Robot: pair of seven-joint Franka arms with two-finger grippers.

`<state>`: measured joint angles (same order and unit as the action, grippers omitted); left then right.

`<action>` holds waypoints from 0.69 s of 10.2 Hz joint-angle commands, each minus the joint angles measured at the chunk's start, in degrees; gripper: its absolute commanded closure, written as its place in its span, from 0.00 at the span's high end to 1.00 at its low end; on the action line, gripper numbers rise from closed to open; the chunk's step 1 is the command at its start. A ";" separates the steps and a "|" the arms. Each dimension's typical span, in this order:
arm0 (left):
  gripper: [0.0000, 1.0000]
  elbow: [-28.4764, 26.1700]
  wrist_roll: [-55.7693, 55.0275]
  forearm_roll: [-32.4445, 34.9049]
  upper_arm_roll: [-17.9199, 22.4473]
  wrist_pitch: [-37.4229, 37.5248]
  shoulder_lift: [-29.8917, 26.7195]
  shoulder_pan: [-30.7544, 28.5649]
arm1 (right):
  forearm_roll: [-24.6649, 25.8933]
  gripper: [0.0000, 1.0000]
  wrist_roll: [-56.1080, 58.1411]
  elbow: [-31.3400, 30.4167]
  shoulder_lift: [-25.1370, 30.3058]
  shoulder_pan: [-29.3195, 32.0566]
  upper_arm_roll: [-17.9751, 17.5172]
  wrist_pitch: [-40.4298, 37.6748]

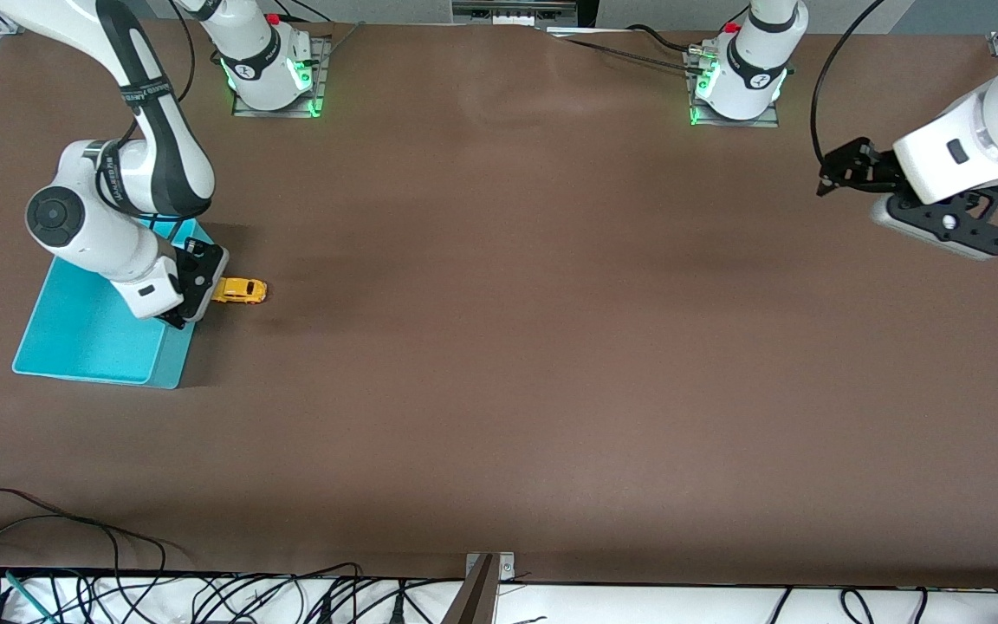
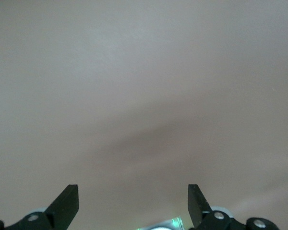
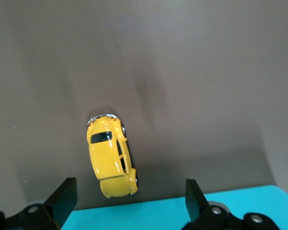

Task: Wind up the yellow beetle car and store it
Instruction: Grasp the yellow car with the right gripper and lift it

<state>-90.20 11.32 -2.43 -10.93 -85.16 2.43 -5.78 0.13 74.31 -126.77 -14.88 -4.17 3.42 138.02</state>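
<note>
Brown desk (image 1: 499,364) fills all three views, bare and matte, with cables trailing along its camera-side edge. Seen from the right wrist, the right gripper (image 3: 127,199) has its fingers (image 3: 62,199) spread wide and holding nothing; the yellow beetle car (image 3: 110,155) sits on its wheels on the desk just ahead of the gap between them, slightly closer to one finger than the other, touching neither. Just under those fingers lies the rim of a turquoise bin (image 1: 92,334), and the car rests just beside that rim, outside it. The left gripper (image 2: 133,203) waits up in the air over the left arm's end of the desk, fingers (image 2: 67,199) likewise parted and empty, nothing but desk ahead of them. Judging by this, storing is not done: the car has yet to be grasped and dropped into the bin. Whether it has been wound cannot be told.
</note>
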 commanded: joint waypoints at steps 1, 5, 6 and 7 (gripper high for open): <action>1.00 -6.49 -3.12 -0.12 3.46 -4.14 -6.38 2.62 | 0.49 1.00 1.89 -1.81 -1.81 -0.13 -0.08 3.39; 1.00 -2.18 -8.07 -0.03 3.20 0.61 -5.59 2.97 | 0.49 0.95 2.93 -1.72 -4.98 -1.10 -0.43 5.94; 1.00 -2.17 -8.16 -0.03 2.76 0.52 -5.16 3.06 | 0.49 0.79 3.12 -1.81 -5.77 -1.10 -0.44 7.25; 1.00 -2.09 -8.86 -0.29 2.41 0.52 -4.72 3.06 | 0.49 0.65 3.12 -1.90 -6.56 -1.36 -0.44 8.05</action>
<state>-93.40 4.18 -2.43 -8.44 -85.46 -3.23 -3.47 0.14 76.53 -128.22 -20.46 -5.09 2.91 144.00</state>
